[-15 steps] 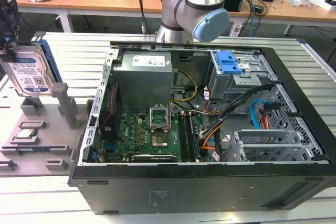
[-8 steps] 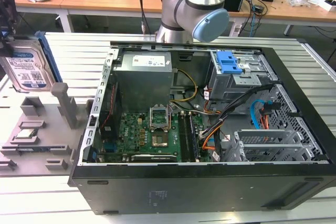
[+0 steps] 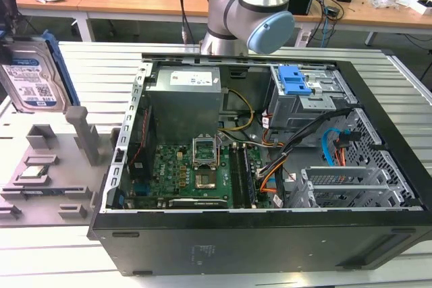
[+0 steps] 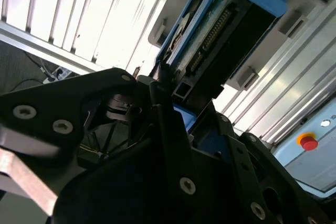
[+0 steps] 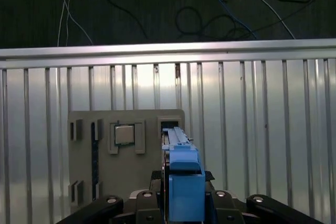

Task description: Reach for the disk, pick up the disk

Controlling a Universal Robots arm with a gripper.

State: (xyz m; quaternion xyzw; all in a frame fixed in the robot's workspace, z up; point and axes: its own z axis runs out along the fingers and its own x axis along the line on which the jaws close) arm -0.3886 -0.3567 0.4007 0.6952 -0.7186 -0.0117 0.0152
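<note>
At the exterior view's left edge of the slatted metal table (image 3: 88, 55), the disk (image 3: 30, 82) is being held upright with its label facing the camera and its blue bracket along one side. It is being kept over the grey fixture plate (image 3: 61, 166) lying on the table by that edge. Whether its lower end is clear of the plate's slot cannot be told.

A processor chip (image 3: 35, 171) is sitting in a recess of the plate, apart from the disk. In the first wrist view the disk (image 5: 184, 192) is being seen edge-on, with the gripper (image 5: 182, 182) clamped narrowly on its two faces. In the second wrist view the black fingers (image 4: 163, 98) are being pressed against the disk's (image 4: 210, 30) circuit-board side (a red button (image 4: 308, 142) is showing beyond).

Further right, the open computer case (image 3: 270, 234) is lying on the table, well apart from the disk. It is holding a power supply (image 3: 185, 96), a motherboard (image 3: 192, 173) and a drive cage (image 3: 310, 102) with a blue latch (image 3: 295, 80). The robot arm (image 3: 253, 5) is rising behind the case's far edge.
</note>
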